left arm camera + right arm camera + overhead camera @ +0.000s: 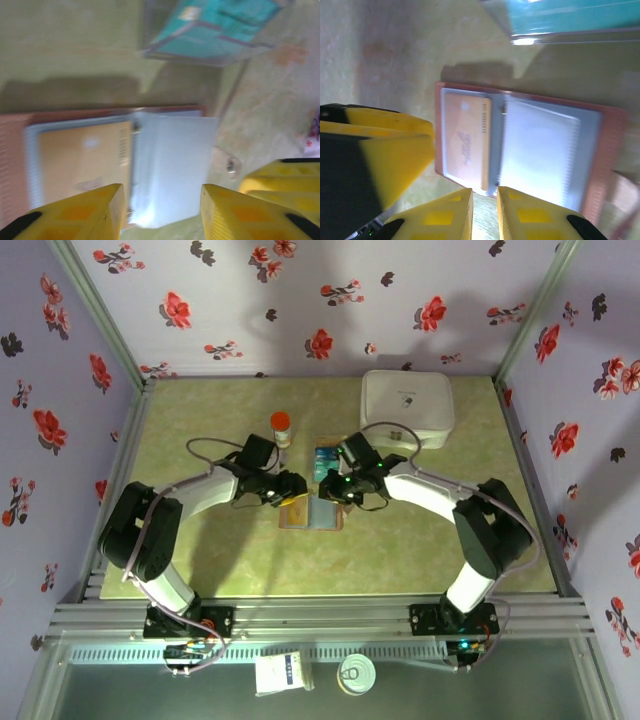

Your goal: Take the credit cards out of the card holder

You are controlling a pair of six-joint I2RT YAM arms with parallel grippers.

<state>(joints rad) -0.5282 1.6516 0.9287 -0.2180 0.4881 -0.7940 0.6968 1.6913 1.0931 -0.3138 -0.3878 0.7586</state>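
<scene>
The brown card holder (312, 516) lies open and flat on the table between both arms. An orange-yellow credit card (82, 160) sits in its left pocket; the other grey-blue pocket (172, 165) looks empty. A clear plastic box with teal contents stands on the table just beyond it. My left gripper (162, 210) hovers open over the holder's far edge, nothing between its fingers. My right gripper (485, 196) is at the holder's middle fold, jaws only narrowly apart with bare table showing between them. The orange card (465, 145) and teal box (570, 17) show in the right wrist view.
A small orange-capped bottle (281, 426) stands left of the teal box. A large white rounded-square case (405, 408) sits at the back right. The two grippers are close together; the left one's yellow finger (385, 155) fills the left of the right wrist view.
</scene>
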